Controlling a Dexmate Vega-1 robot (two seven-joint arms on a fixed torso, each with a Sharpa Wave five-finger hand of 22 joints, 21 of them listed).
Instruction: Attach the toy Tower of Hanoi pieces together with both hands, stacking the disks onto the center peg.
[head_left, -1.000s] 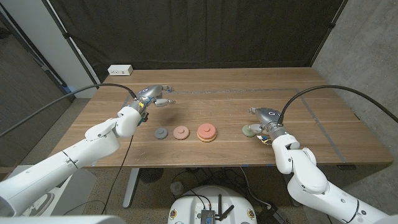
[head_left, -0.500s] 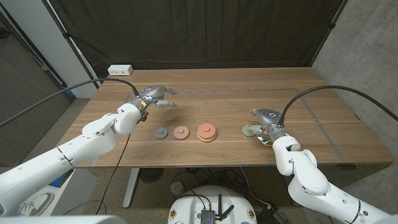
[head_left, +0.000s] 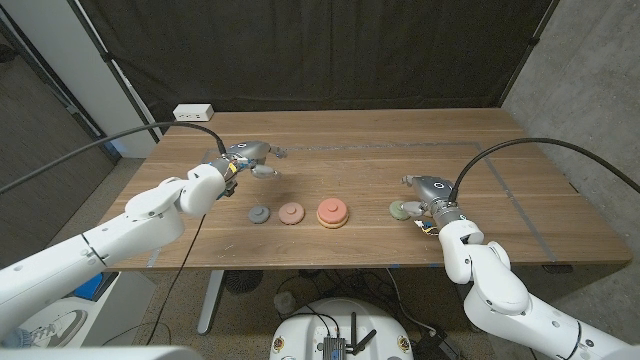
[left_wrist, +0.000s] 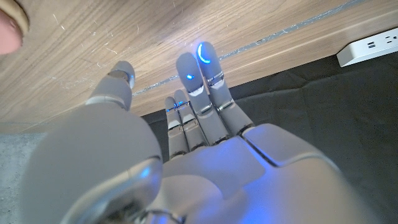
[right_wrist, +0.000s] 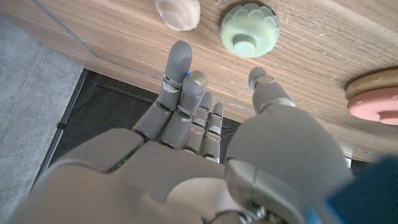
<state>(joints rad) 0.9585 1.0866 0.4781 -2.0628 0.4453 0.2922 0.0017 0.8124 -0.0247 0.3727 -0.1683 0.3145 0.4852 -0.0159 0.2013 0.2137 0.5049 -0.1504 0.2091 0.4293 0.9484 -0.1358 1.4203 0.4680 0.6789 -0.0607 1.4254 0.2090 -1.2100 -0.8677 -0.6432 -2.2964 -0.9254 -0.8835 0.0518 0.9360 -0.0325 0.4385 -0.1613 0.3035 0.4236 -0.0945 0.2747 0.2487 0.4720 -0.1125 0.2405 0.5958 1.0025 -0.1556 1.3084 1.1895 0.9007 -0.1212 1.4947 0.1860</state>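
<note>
Watching our left robot hand (head_left: 252, 157) drift a bit further toward 4 o'clock across the counter (head_left: 340, 135) over the last second, fingers spread and holding nothing, so it's actually moving slightly nearer the pink disk (head_left: 291, 212). Our right robot hand (head_left: 424, 192) hasn't budged, open and empty just at 3 o'clock of the green disk (head_left: 401, 209). A red disk's already on the orange base piece (head_left: 332, 212), so stacking has started, we reckon.
</note>
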